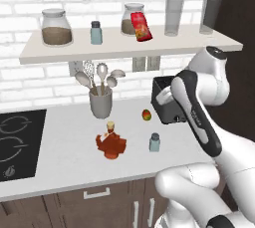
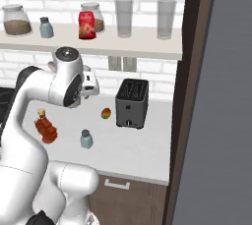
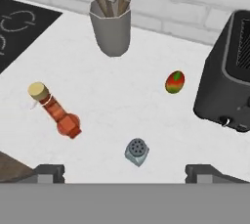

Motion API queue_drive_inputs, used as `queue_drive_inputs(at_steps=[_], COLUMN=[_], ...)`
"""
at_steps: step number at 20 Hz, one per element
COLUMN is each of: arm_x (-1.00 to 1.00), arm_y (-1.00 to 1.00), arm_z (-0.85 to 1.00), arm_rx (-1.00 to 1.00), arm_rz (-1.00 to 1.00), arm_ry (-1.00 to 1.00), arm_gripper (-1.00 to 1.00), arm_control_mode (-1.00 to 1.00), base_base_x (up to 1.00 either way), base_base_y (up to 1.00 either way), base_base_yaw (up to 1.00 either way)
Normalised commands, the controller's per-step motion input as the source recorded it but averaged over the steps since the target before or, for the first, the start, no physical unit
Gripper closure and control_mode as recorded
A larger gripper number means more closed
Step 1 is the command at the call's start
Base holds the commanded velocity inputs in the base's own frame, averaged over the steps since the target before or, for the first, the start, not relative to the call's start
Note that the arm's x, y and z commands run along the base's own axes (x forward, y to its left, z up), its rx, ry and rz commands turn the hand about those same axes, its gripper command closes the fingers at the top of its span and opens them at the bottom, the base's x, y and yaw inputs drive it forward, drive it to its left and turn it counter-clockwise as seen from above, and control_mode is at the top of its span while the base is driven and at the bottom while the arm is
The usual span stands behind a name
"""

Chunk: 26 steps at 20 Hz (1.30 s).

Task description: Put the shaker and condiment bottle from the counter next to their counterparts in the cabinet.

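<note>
Closest to the hand camera stood the shaker (image 3: 136, 151) on the desk (image 3: 112, 96), upright, just above the gripper (image 3: 124, 171). Its fingers were spread wide and released, grasping nothing. To the left stood the condiment bottle (image 3: 56, 111), well apart from the shaker. A mango (image 3: 175, 82) lay near the toaster (image 3: 229, 81), and a utensil holder (image 3: 112, 30) stood behind. On the shelf (image 1: 124, 48) waited the matching shaker (image 1: 96, 33) and the red container (image 1: 142, 27). I judged the small shaker could tip if one finger touched it first during the descent.
</note>
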Motion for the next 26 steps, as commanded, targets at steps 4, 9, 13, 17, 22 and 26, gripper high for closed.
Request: queue_drive_inputs(at_steps=[4, 9, 13, 17, 22, 26], arm_x=[0.0, -0.01, 0.0, 0.0, 0.07, 0.07], arm_y=[0.13, 0.16, 0.23, 0.38, 0.27, 0.09], arm_z=[-0.37, -0.16, 0.0, 0.0, -0.06, -0.03], arm_rx=[0.05, -0.02, 0.0, 0.0, 0.0, 0.0], arm_rz=[0.34, 0.16, 0.14, 0.14, 0.09, 0.08], arm_ry=[-0.08, -0.02, 0.0, 0.07, 0.21, 0.08], arm_gripper=[-1.0, -1.0, -1.0, -1.0, -1.0, -1.0], arm_control_mode=[-1.0, -1.0, -1.0, -1.0, -1.0, -1.0], base_base_x=[0.0, 0.0, 0.0, 0.0, 0.0, 0.0], base_base_y=[0.0, 0.0, 0.0, 0.0, 0.0, 0.0], base_base_yaw=[0.0, 0.0, 0.0, 0.0, 0.0, 0.0])
